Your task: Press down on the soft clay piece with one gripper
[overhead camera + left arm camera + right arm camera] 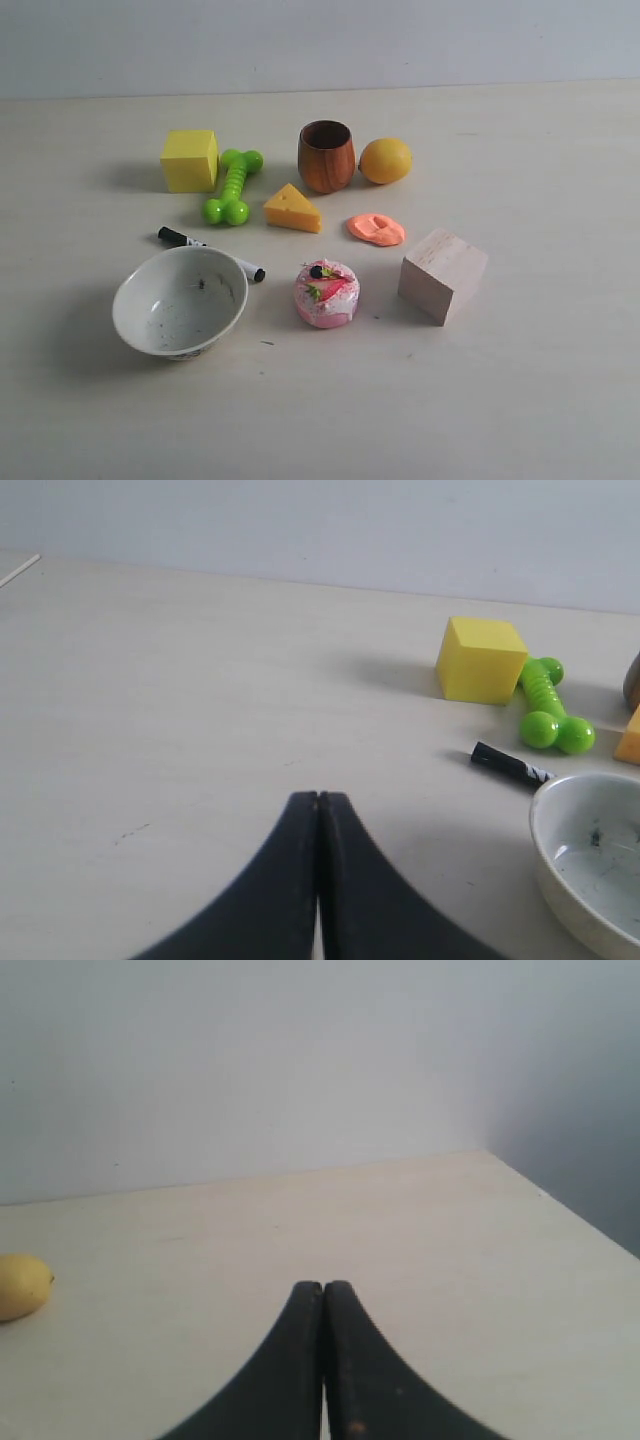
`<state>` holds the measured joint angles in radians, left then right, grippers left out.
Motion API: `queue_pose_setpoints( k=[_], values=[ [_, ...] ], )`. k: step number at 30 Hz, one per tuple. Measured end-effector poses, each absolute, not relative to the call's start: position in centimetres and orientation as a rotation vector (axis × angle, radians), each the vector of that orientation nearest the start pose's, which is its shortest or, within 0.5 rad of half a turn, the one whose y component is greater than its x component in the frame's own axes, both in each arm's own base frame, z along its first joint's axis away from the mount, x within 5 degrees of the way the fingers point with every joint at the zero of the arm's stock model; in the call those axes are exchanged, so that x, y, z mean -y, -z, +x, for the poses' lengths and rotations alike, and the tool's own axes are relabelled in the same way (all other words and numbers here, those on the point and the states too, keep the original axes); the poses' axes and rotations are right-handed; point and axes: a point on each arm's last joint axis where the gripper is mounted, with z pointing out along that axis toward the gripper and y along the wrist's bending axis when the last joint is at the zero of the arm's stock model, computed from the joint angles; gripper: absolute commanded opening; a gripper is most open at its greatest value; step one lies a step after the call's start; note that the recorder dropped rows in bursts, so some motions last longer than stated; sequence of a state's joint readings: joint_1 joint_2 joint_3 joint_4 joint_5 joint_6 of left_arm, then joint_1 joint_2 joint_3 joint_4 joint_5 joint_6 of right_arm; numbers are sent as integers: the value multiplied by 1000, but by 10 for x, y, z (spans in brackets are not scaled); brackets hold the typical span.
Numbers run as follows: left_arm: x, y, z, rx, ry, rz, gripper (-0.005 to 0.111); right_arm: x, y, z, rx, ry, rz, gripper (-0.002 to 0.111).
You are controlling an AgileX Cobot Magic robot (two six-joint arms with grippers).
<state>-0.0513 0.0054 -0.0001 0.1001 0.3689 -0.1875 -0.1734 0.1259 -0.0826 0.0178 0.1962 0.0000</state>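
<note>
The soft clay piece [377,229] is a flat salmon-orange blob with dents on top. It lies on the table between the lemon [385,160] and the wooden block [442,274]. Neither arm shows in the exterior view. In the left wrist view my left gripper [318,798] is shut with nothing in it, over bare table well away from the objects. My right gripper [323,1287] in the right wrist view is also shut and empty, with only the lemon [22,1286] off to one side. Neither wrist view shows the clay.
Around the clay stand a cheese wedge [291,209], a wooden cup [326,155], a pink cake [326,293], a white bowl [180,301], a black-and-white marker [210,252], a green bone toy [233,186] and a yellow cube [190,160]. A wall runs behind the table.
</note>
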Motion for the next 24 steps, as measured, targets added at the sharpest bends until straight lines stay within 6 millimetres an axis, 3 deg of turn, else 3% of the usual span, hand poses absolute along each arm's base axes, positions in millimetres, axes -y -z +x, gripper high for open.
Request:
queue_pose_setpoints(
  k=[5,11,24],
  values=[
    [-1,-180,53,-1853,68,-65,0,10,-194,59,-1722,101,173,0],
    [-1,-180,53,-1853,68,-65,0,9,-196,56,-1686,84,184,0],
    [-1,-180,53,-1853,68,-65,0,8,-184,53,-1811,70,195,0]
  ],
)
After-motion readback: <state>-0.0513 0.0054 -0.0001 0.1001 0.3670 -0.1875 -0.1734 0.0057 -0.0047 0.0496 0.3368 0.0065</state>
